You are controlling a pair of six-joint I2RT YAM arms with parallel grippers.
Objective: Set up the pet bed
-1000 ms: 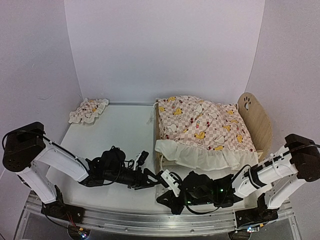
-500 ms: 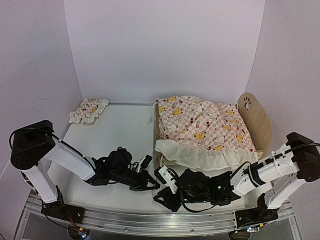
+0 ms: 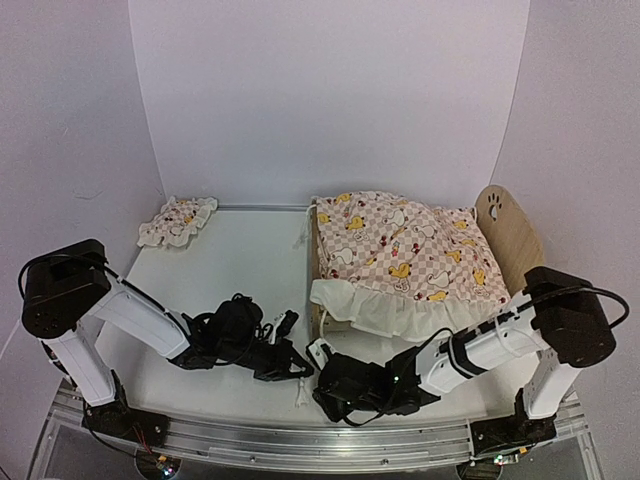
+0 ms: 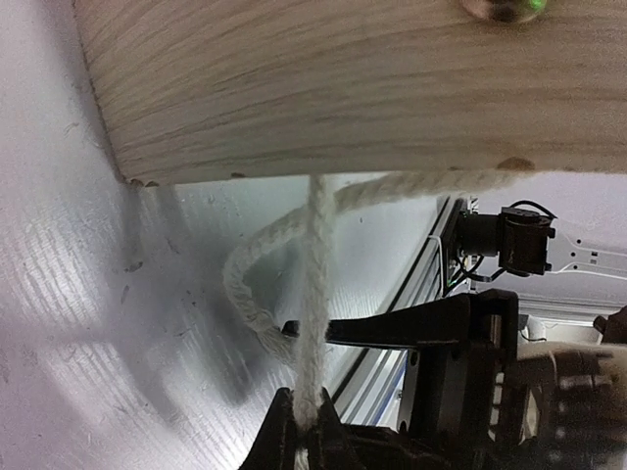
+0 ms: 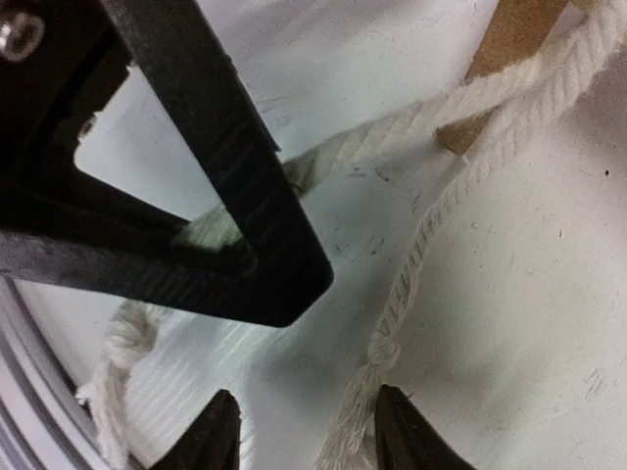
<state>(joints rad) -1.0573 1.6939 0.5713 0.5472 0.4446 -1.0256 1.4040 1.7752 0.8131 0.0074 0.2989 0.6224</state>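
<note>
Pet bed (image 3: 508, 240) sits on the table's (image 3: 230, 280) right half. Left gripper (image 4: 306, 433) pinches one cord (image 4: 315, 294) taut below the wooden rail (image 4: 343, 88); right gripper (image 5: 304, 431), spread open, straddles the second cord (image 5: 431, 235). Best close near its knot (image 5: 380, 351), then pull evenly.

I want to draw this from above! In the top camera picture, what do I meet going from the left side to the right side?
ruffled pillow → left pincer → duck-print cover → pet bed headboard
</note>
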